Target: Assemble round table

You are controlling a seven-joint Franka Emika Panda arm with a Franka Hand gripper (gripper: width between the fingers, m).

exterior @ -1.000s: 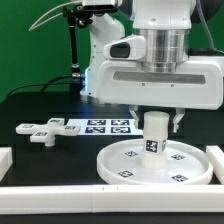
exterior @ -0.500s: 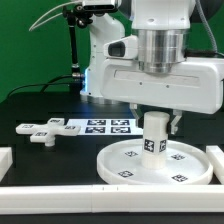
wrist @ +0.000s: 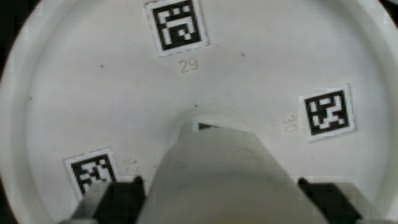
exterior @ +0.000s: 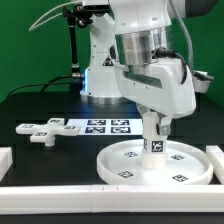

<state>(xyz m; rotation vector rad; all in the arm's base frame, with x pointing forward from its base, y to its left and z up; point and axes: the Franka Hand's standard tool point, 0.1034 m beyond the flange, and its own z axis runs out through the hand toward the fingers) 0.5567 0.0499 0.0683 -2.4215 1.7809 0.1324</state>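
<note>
The large rimmed round disc [exterior: 112, 166] lies flat on the black table, with several square tags on its face. The short cylindrical leg [exterior: 155, 143] stands upright on the disc's middle. My gripper [exterior: 153, 126] reaches down from above and is shut on the leg's upper part. In the wrist view the leg [wrist: 222, 165] runs between my two dark fingers [wrist: 121, 200], and the disc [wrist: 107, 90] fills the picture behind it. The cross-shaped base piece [exterior: 40, 131] lies apart on the table at the exterior view's left.
The marker board [exterior: 100, 125] lies flat behind the disc. White straight border rails run along the front [exterior: 90, 200], the exterior view's left [exterior: 5, 157] and its right [exterior: 216, 156]. The arm's base [exterior: 100, 60] stands at the back.
My wrist has turned about its upright axis while staying over the disc's middle. The leg stands in the same spot on the disc. The base piece has not moved.
</note>
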